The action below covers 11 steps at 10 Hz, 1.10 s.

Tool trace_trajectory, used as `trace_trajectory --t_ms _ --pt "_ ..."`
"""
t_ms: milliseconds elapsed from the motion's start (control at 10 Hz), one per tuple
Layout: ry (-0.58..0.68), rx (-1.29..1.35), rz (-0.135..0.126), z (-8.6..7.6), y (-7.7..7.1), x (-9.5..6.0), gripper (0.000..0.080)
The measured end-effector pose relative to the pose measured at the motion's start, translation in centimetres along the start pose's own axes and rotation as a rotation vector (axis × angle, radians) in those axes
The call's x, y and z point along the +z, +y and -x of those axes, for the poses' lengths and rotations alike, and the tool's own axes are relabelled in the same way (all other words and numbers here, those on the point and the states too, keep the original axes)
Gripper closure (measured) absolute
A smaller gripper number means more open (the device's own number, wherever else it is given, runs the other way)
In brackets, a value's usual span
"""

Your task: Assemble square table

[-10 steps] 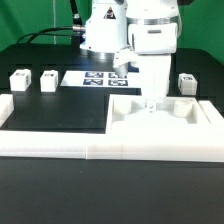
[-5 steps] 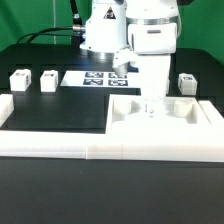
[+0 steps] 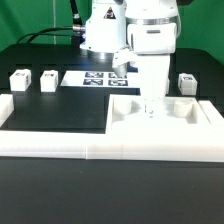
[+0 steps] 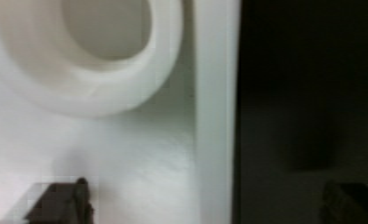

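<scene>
Black and matte, the bench (image 3: 60, 115) fills the scene, fenced along its near side by a long, low white border wall (image 3: 60, 148). Well apart from the tool (image 3: 150, 106), toward the exterior view's left, the far leg (image 3: 18, 80) and the second leg (image 3: 48, 80) sit side by side. Both are short white blocks carrying black-and-white tags. Nearer the tool and behind it lies the marker board (image 3: 100, 78), thin and flat.

Directly under the tool is the tabletop slab (image 3: 185, 125): thick, smooth white plastic, square, lying flat with its near side against the border wall.

In the wrist view the tool (image 4: 207, 203) has its dark fingertips (image 4: 56, 203) wide apart, gripping nothing. The slab's straight edge runs between them, crosswise to their closing line. One tip is over white plastic near a round socket (image 4: 83, 40), the other over dark bench.

Near the tool, toward the exterior view's right, sits the third leg (image 3: 186, 82). It is the closest leg I can see, so it is probably the easiest next pick. I cannot make out a fourth leg.
</scene>
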<state>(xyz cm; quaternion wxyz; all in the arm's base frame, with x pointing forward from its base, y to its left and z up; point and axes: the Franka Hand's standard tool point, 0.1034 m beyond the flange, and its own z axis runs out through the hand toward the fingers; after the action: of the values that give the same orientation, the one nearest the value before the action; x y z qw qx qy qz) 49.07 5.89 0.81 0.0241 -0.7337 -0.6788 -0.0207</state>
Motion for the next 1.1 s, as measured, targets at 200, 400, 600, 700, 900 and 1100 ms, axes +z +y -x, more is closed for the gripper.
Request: trace_trajectory --t_ms 200,400,600,700,900,1100 --pt "0.000 0.023 0.003 -0.1 0.0 -0.2 0.0150" --pt "-0.008 0.121 0.030 -1.2 -0.5 -2.8 0.0150" --pt "-0.013 0.262 0.045 -3.3 -1.8 -4.6 0.0150" --pt "-0.012 0.353 0.048 -4.3 -2.5 -5.0 0.0150" --pt "0.003 0.605 0.058 -7.5 -4.1 -5.5 0.0150" --pt "0.010 0.805 0.054 -9.6 -5.0 -5.3 0.0150"
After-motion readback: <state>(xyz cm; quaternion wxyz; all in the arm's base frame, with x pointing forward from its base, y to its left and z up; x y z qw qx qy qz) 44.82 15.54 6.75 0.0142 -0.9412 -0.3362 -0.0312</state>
